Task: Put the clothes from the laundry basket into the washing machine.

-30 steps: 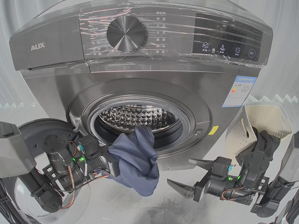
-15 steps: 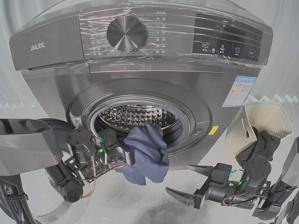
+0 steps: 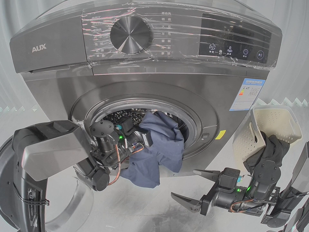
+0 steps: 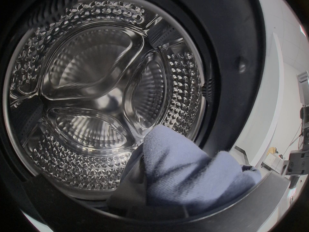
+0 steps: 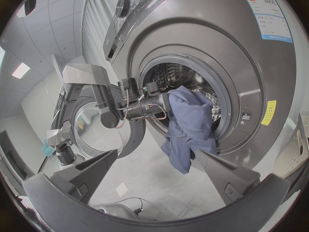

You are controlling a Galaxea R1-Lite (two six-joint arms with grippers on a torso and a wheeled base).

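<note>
A blue garment hangs from my left gripper, which is shut on it at the mouth of the washing machine. Its top lies over the door seal and its lower half dangles outside, below the rim. In the left wrist view the blue garment sits at the lip of the bare steel drum. My right gripper stands open and holds nothing, low in front of the machine to the right. The cream laundry basket leans at the far right with a dark garment spilling out.
The round door is swung open to the machine's left, behind my left arm. Grey floor lies in front of the machine. The basket stands close beside my right arm.
My left arm has come down a little and moved right toward the drum, carrying the blue garment into the opening. The right arm has barely moved and stays open.
</note>
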